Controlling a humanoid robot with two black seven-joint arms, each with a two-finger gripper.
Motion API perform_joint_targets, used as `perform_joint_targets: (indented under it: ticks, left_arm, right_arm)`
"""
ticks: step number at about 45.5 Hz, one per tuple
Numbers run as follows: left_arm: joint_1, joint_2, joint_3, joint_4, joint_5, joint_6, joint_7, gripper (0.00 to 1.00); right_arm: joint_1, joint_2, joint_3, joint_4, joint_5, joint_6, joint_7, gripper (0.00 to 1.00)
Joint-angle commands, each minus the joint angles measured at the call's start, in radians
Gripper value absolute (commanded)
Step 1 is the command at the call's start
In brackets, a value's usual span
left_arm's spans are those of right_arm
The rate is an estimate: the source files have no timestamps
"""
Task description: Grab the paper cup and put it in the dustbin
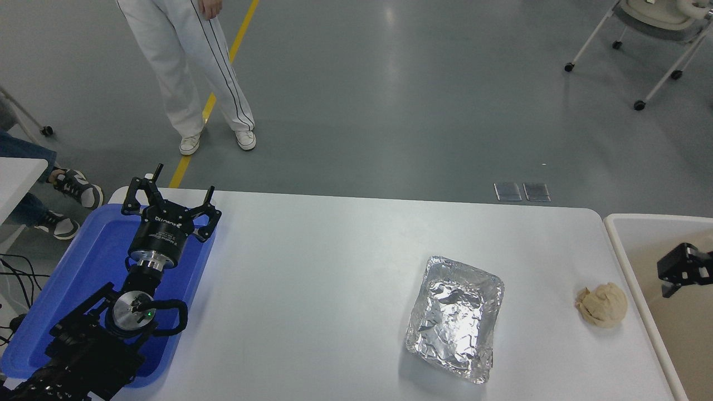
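The paper cup does not show anywhere in the head view. The dustbin (646,218) stands at the table's right end, with an off-white rim and a beige inside, cut off by the picture's right edge. My right gripper (682,268) reaches in from the right edge over the dustbin's inside, and only part of it shows. My left gripper (181,186) is parked open and empty over the blue tray at the lower left.
A blue plastic tray (94,262) lies at the table's left end. A crinkled silver foil tray (455,317) lies right of centre. A crumpled tan paper ball (602,304) lies beside the dustbin's rim. A person (189,72) stands beyond the far left corner.
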Motion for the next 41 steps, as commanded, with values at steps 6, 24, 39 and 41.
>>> perform_joint_targets:
  ticks: [6,24,39,41]
  left_arm:
    - [0.000,0.000,0.000,0.000,0.000,0.000,-0.001,1.00]
    - [0.000,0.000,0.000,0.000,0.000,0.000,-0.001,1.00]
    - [-0.002,0.000,0.000,0.000,0.001,0.000,0.001,1.00]
    - [-0.002,0.000,0.000,0.000,0.001,0.000,0.001,1.00]
  right_arm:
    - [0.220,0.099,0.094,0.131,0.016,0.021,-0.050,1.00]
    - [0.311,0.263,0.140,0.177,0.199,0.021,-0.049,1.00]
    - [0.318,0.254,0.092,0.175,0.193,0.021,-0.049,1.00]
    - [0.320,0.256,0.080,0.175,0.193,0.021,-0.049,1.00]
